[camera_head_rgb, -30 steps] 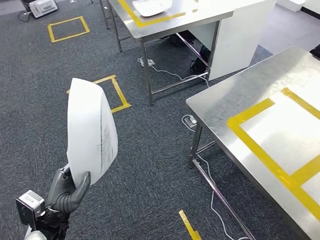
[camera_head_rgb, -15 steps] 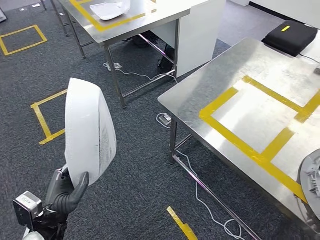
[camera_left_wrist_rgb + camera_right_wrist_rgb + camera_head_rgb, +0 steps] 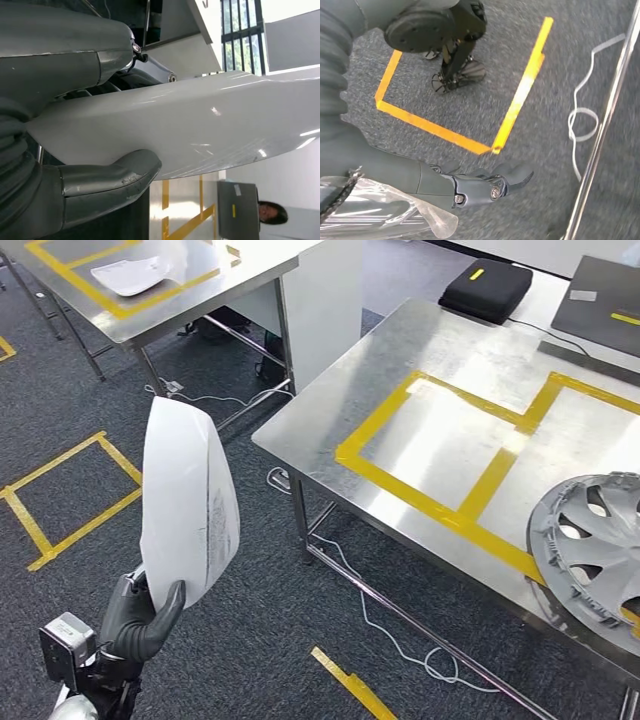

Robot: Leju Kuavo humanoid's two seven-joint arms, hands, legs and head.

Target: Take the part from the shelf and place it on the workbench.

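Presently: left hand [image 3: 140, 625] clamped on smooth, curved white part [image 3: 185, 505]; right hand [image 3: 486, 186] empty, fingers extended; brushed-steel desk [image 3: 332, 410], right.

You have two steel tables [image 3: 392, 390] [image 3: 151, 315], two white parts [image 3: 185, 505] [image 3: 124, 275], one at eleven o'clock, one hubcap [image 3: 592, 550] at three o'clock, one dark case and one dark laptop.
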